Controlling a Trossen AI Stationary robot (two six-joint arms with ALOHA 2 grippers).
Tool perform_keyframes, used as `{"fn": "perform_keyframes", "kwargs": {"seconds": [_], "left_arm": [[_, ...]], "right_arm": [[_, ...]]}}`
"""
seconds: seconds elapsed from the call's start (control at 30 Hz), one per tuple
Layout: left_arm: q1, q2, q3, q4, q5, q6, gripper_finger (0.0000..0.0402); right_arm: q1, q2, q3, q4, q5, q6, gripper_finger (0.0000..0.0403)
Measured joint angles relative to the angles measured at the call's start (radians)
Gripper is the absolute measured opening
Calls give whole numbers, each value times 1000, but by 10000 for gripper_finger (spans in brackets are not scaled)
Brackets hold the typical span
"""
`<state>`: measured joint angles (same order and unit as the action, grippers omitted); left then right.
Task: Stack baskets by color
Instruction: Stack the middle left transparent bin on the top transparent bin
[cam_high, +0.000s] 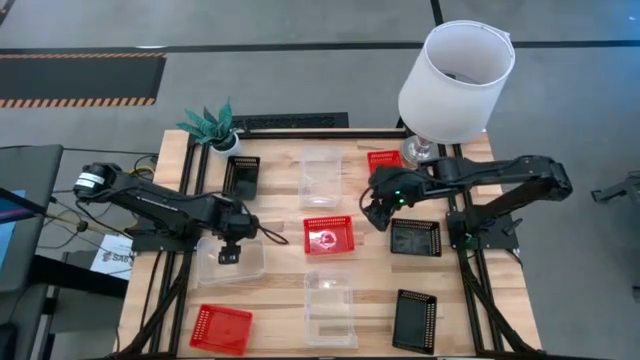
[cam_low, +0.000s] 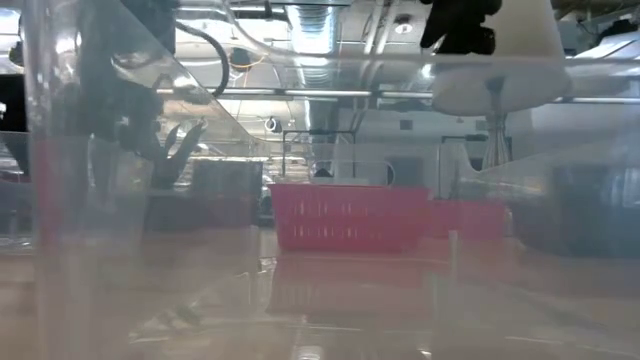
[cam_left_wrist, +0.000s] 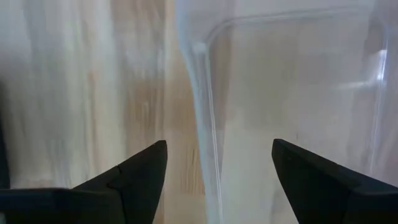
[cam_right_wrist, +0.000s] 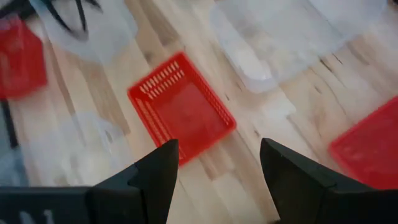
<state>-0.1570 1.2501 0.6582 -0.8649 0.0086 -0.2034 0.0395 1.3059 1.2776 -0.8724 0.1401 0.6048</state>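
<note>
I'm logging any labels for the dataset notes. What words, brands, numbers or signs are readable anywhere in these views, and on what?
"SA…": the start of dark lettering on a white sheet under the left arm beside the table; the rest is cut off and too small to read.
Baskets, lampshade, plant: no text visible.
Low and wrist views: nothing readable.

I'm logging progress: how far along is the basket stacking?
No stack shows yet; the baskets lie singly on the table. The left gripper, jaws open, straddles the rim of a clear basket. The right gripper hovers open near the middle red basket. All sorting remains.
</note>
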Motion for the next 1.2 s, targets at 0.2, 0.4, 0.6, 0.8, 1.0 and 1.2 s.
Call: {"fn": "perform_keyframes", "kwargs": {"seconds": [0.2, 0.4, 0.6, 0.8, 1.0, 1.2], "left_arm": [[0, 119, 0, 5, 7, 9, 265], [0, 205, 8, 13, 51, 27, 164], [12, 215, 131, -64, 47, 92, 14], [62, 209, 439, -202, -65, 282, 1], [145, 208, 717, -154, -195, 737, 0], [283, 208, 806, 69, -283, 1237, 0]], "right_arm": [[42, -50, -2, -7, 54, 67, 249], [49, -130, 0, -14, 119, 20, 249], [50, -251, 0, -73, 153, -120, 249], [50, -402, 0, -149, 198, -168, 249], [50, -516, 0, -138, 238, -132, 249], [50, -542, 0, -137, 290, -20, 249]]}}
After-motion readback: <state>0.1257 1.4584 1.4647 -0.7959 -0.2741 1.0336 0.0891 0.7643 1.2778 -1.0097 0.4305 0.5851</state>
